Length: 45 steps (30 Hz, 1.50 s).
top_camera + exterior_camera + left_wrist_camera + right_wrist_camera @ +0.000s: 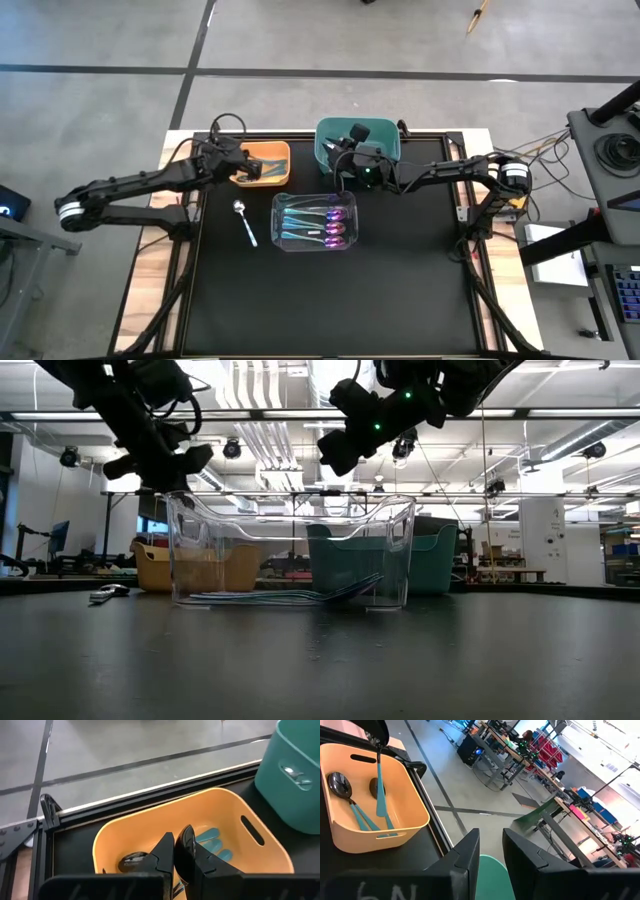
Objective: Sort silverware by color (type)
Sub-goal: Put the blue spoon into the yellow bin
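Observation:
My left gripper (238, 166) hovers over the orange bin (268, 152) at the far left, shut on a black-bowled spoon (380, 790) whose teal handle hangs down into the bin. Three more black-bowled spoons (342, 785) lie on the bin's floor. My right gripper (490, 855) stands open and empty above the teal bin (385, 140) at the far middle. A clear bin (280, 205) in the middle of the mat holds several purple-bowled spoons (328, 226). One silver spoon (244, 221) lies flat on the mat, to the left of the clear bin. My left gripper pinches the spoon at its bowl end (186, 842) between its two fingers, which slant down from the table's left. The thin neck (379, 752) comes out below the fingers. The spoon hangs upright, handle end down, inside the orange bin's walls; whether it touches the floor I cannot tell.
The black mat (330, 300) has free room across its near half. The table's far edge runs just behind the orange and teal bins. In the low view the clear bin (290, 550) stands in front of both.

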Each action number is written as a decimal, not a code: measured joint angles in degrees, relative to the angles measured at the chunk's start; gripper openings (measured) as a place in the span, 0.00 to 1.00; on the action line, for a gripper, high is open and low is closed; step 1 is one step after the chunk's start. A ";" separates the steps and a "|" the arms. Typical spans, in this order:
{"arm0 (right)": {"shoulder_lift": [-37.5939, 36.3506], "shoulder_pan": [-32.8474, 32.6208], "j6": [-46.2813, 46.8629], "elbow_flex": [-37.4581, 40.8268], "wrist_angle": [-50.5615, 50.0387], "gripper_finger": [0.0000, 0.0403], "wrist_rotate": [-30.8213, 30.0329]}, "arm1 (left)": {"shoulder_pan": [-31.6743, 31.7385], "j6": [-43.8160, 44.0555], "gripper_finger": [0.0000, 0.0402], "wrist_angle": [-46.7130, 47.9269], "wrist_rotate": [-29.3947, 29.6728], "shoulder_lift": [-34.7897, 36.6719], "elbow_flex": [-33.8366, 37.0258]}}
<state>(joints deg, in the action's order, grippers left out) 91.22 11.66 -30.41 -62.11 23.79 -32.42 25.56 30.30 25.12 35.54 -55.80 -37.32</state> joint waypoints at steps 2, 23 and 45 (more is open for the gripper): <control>0.00 0.00 0.02 0.00 -0.04 0.19 0.00 | 0.09 0.99 0.00 0.01 -0.02 -0.36 0.47; 0.02 0.00 1.49 0.00 -1.14 0.19 -0.02 | 0.15 2.30 0.00 -3.83 -1.86 -2.25 1.35; 0.02 0.00 2.01 0.00 -1.11 0.19 -0.02 | 0.17 2.41 0.01 -4.54 -1.92 -4.17 1.35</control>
<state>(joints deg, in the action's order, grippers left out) 91.24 11.66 -28.40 -62.11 22.68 -32.45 25.73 32.71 20.57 33.62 -59.96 -35.97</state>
